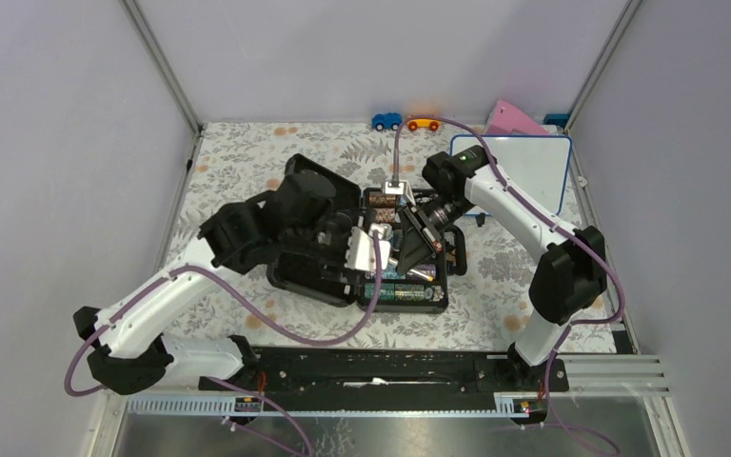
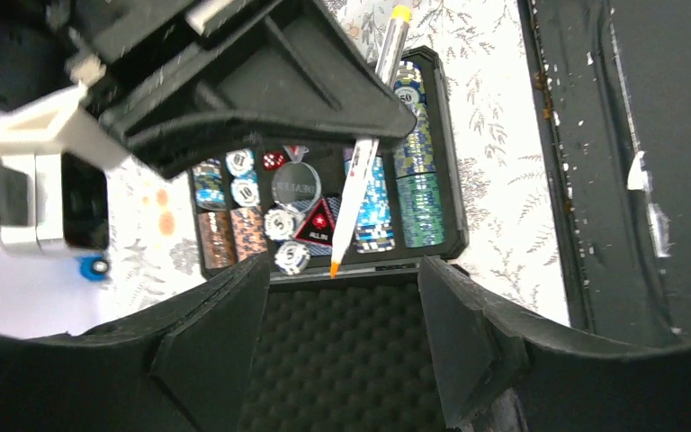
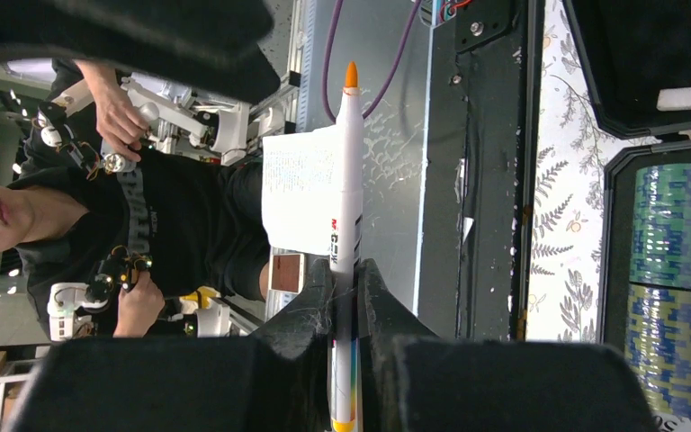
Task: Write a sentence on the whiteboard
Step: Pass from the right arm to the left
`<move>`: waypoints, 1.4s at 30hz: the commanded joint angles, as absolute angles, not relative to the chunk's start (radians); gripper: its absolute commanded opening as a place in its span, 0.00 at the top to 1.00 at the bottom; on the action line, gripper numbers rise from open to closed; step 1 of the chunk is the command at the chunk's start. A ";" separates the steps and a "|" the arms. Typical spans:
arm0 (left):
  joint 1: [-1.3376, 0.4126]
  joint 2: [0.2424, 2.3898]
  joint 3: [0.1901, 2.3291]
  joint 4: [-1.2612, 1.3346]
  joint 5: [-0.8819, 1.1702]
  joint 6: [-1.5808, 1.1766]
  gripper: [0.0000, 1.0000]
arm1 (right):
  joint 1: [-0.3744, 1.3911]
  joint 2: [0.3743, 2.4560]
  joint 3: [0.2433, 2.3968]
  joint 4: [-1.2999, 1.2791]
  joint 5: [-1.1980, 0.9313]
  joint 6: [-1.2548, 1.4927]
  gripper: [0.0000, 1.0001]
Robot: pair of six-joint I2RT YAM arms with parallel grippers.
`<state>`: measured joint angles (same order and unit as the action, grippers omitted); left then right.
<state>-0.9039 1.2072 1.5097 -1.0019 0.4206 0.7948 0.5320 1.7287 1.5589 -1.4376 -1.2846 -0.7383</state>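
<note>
**A:** What could go wrong from here?

**B:** The marker (image 3: 349,180) is still capped, its white cap ending in an orange point, and it hangs over the open chip case (image 2: 451,162) near the middle of the worktop (image 1: 247,162); a dip of that arm would, I judge, drag the cap across the chips (image 2: 418,193) or the foam lid (image 2: 342,369).

**A:** And the grip?

**B:** The right claw (image 3: 346,274) is clamped on the barrel toward its back end, so a long length sticks out in front; pressed on a board, it could pivot between the fingers and the strokes would wander. The left claw (image 2: 344,270) stands apart with nothing between its fingers, close to the marker's tip; the arms crowd each other over the case, and a bump could knock the pen askew.

**A:** Where is the whiteboard (image 1: 538,162)?

**B:** At the far right corner of the worktop, well apart from the tip, just in front of the pink wedge (image 1: 514,119); the right arm crosses its lower left part in the overhead view, so swinging the pen round risks clipping the frame.

**A:** How does it look?

**B:** Small and white, with a thin blue frame and rounded corners; from above its face reads plain white — I cannot make out any sentence on it, though pale ink might be too faint to show.
</note>
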 commanded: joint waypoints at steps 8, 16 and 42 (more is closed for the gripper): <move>-1.105 1.291 1.583 -1.005 0.109 0.891 0.42 | 0.578 1.735 1.614 -1.477 -1.325 -0.710 1.00; -1.145 1.313 1.546 -1.013 0.071 0.901 0.55 | 0.581 1.725 1.612 -1.479 -1.322 -0.709 1.00; -1.122 1.283 1.472 -0.963 0.128 0.721 1.00 | 0.572 1.706 1.679 -1.470 -1.297 -0.694 0.60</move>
<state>-1.1507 1.3109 1.4933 -1.0016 0.0868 0.8318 0.5770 1.7348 1.6039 -1.4601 -1.2690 -0.7025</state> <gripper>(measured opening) 0.050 0.269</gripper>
